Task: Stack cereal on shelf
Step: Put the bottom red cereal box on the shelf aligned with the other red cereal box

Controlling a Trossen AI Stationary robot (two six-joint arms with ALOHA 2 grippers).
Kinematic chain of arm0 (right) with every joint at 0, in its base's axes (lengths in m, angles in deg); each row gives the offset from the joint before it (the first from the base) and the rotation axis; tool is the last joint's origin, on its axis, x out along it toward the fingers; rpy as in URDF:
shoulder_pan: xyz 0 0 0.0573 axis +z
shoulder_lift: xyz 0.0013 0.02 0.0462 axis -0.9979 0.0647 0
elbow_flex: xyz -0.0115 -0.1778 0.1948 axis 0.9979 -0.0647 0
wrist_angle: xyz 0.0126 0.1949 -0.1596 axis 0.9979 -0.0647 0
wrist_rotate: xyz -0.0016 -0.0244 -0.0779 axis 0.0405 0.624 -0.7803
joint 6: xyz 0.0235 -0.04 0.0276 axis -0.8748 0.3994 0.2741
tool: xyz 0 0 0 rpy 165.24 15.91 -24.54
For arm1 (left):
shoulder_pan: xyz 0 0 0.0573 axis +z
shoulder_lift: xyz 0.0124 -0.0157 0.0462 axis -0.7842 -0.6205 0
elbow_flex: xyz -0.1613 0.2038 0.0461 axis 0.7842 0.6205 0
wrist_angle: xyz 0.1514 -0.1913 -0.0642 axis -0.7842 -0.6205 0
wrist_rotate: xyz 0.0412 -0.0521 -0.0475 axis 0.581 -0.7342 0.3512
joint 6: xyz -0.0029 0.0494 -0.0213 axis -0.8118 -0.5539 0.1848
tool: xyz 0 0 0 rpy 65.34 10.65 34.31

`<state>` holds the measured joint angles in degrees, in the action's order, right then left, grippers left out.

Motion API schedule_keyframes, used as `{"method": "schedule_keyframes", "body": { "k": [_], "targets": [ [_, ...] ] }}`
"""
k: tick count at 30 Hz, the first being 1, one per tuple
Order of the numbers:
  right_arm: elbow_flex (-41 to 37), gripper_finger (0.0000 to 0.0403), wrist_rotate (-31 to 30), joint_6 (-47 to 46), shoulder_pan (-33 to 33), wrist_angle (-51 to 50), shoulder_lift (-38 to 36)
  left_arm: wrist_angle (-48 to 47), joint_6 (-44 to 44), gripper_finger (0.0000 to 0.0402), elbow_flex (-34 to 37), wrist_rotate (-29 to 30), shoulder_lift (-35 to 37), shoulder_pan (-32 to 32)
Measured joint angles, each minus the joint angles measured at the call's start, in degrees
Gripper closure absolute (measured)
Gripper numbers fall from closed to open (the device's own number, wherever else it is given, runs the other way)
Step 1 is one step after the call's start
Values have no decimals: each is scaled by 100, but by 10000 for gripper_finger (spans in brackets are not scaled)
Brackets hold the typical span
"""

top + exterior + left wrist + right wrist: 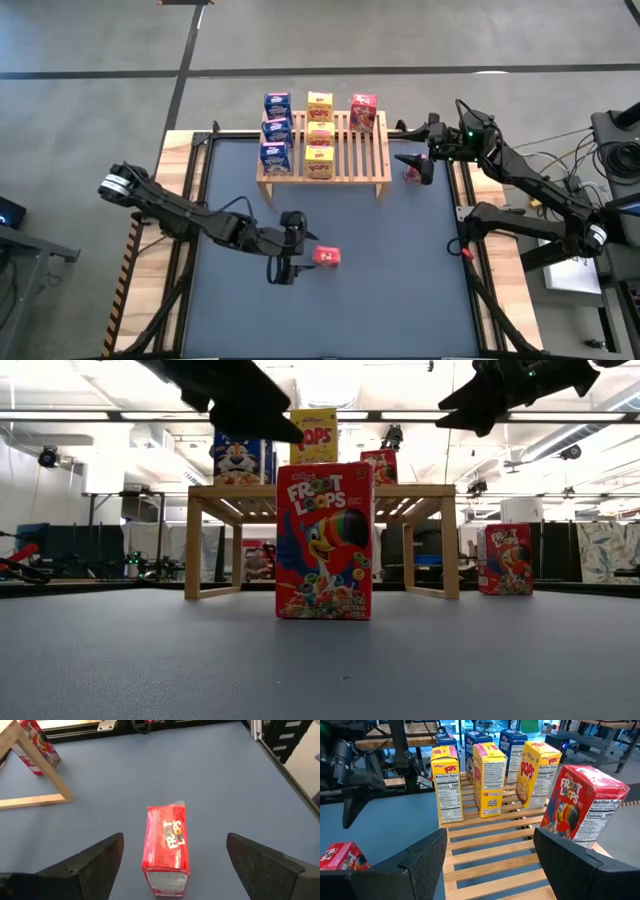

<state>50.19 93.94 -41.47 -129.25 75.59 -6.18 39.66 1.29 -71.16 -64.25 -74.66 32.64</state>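
The shelf point(345, 150) stands at the table's far middle. On its slats stand three blue cereal boxes point(276, 130), three yellow ones point(319, 135) and one red one point(363, 112). A second red box point(412, 172) stands on the table by the shelf's right end. A third red box point(167, 845) stands upright on the table near the middle point(327, 257). My left gripper point(300, 247) is open, above and just short of this box and not touching it. My right gripper point(490, 835) is open and holds nothing, above the shelf's right end.
The dark table mat point(400, 290) is bare around the middle red box. Wooden strips and cables line the table's left and right edges point(470, 200). The shelf's short right legs point(40, 785) stand between the middle box and the box by the shelf.
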Motion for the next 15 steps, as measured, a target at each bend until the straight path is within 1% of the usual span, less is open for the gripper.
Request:
{"method": "schedule_keyframes", "body": {
  "k": [7,15],
  "targets": [
    [-19,117,0,-4,38,-29,0,906,58,61,690,9,11,12],
    [-31,117,0,-9,161,-27,0,3211,198,60,2104,11,113,155]
  ]
}}
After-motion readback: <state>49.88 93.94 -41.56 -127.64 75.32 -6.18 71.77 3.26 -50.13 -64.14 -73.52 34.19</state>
